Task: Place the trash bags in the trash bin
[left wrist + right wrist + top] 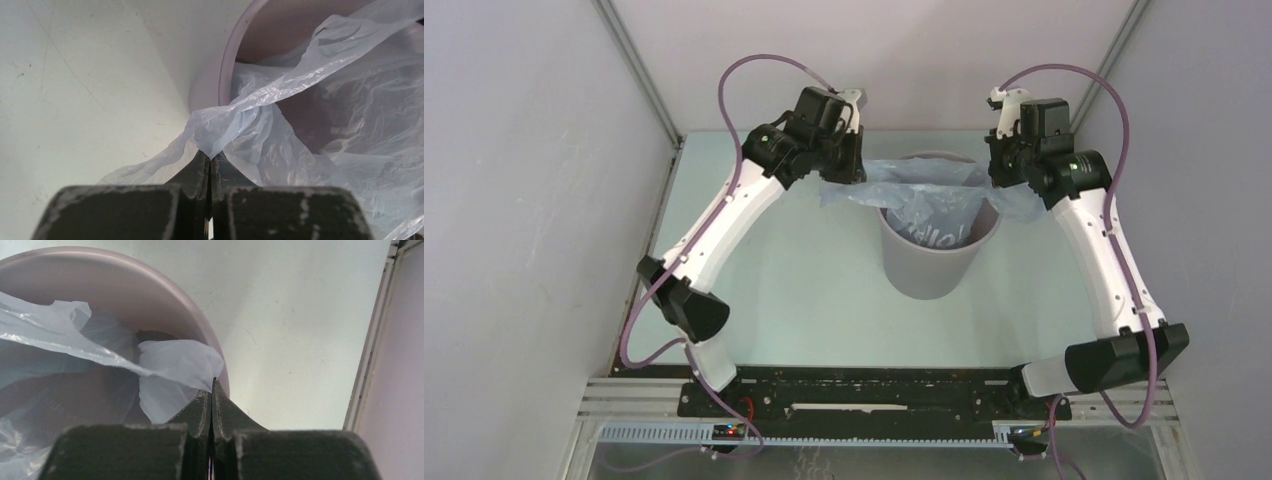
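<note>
The grey trash bin (pixel 929 272) stands upright at the middle back of the table. The pale-blue trash bag (pixel 921 196) hangs partly inside it, its mouth stretched across the rim between my two grippers, with white lettering showing inside. My left gripper (pixel 848 168) is at the bin's left rim, shut on a bunched edge of the bag (pixel 300 85) just outside the rim (pixel 226 70). My right gripper (pixel 1003 166) is at the right rim, shut on the bag's other edge (pixel 175 362) over the bin's rim (pixel 125 282). The jaw tips meet in the left wrist view (pixel 210 156) and in the right wrist view (pixel 213 385).
Grey enclosure walls close in the table on the left, back and right; the right wall's base (pixel 372 365) runs close to my right gripper. A black rail (pixel 874 395) with the arm bases spans the near edge. The pale table surface (pixel 794 300) lies around the bin.
</note>
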Controlling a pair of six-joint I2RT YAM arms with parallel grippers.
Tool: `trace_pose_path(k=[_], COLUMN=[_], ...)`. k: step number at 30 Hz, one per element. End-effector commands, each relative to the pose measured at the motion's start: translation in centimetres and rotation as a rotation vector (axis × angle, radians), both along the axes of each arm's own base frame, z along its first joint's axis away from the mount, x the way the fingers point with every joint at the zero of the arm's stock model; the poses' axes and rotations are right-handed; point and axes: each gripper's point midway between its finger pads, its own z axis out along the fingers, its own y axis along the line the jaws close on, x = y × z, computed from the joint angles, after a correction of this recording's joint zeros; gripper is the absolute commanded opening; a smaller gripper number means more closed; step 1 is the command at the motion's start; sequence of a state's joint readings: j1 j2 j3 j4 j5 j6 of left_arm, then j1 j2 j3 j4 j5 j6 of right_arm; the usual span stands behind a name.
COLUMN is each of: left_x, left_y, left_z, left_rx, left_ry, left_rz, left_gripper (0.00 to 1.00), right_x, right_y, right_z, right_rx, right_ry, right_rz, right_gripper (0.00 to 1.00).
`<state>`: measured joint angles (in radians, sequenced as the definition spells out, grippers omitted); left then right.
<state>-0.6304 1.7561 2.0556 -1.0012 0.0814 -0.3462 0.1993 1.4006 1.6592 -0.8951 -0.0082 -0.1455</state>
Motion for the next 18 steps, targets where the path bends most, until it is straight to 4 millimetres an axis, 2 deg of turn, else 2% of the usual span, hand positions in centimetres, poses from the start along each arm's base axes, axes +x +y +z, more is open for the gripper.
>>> trace_pose_path(k=[1, 3, 10, 14, 18], left_x=[2.3, 2.9, 5.5, 6.3, 7.1], left_y=[-1.0, -1.1, -1.4, -1.7, -1.1], left_z=[1.1, 1.2, 1.9, 3.8, 5.5], left_rx=[-0.072, -0.085, -0.148, -0.209, -0.242], left_ry=[-0.011, -0.005, -0.027, -0.081, -0.140], left_rz=[0.047, 0.066, 0.130, 0.150, 0.198], left_gripper=[0.00, 0.00, 0.00, 0.00, 0.00], right_x=[1.6, 1.9, 3.0, 3.4, 3.5], right_y=[-0.7, -1.5, -2.2, -2.7, -2.7], right_z=[0.4, 0.1, -0.4, 0.1, 0.5], right_rx=[0.021, 0.004, -0.010, -0.013, 0.006], right_ry=[-0.004, 0.005, 0.020, 0.005, -0.016], right_rz=[-0.050, -0.084, -0.125, -0.160, -0.174], right_gripper=[0.00, 0.00, 0.00, 0.00, 0.00])
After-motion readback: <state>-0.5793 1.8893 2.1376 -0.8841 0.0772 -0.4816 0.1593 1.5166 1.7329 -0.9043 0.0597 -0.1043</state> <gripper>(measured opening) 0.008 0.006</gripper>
